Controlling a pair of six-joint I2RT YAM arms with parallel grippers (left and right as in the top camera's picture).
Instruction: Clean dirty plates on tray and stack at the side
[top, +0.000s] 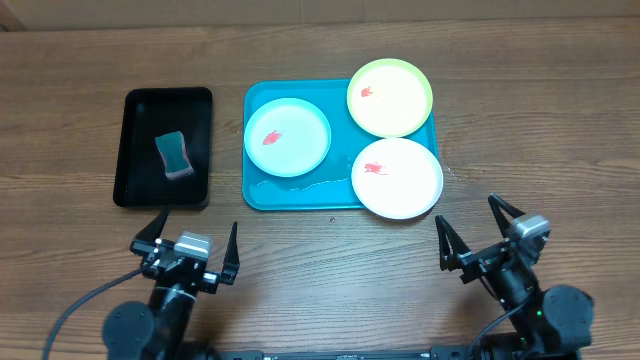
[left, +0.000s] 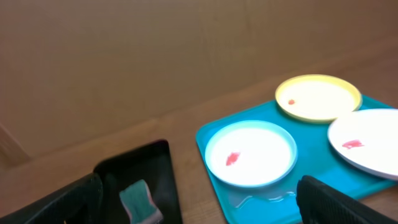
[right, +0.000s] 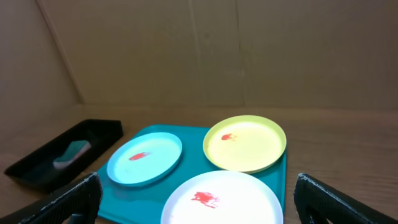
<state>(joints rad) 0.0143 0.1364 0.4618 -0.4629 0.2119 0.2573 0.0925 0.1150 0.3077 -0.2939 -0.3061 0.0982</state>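
My left gripper and right gripper stand spread wide, holding nothing. Blue plate, green plate and white plate lie red-smeared on the tray.

The pale blue plate, the yellow-green plate and the white plate are sitting close together and taking up most of the turquoise tray, so only thin gaps are showing between them. The white plate is hanging over the near right corner. A strip of bare table is lying open between this tray and the black tray. The sponge is sitting inside with room all around. Nothing is standing on the wood between the trays and the wide-open left gripper and right gripper.
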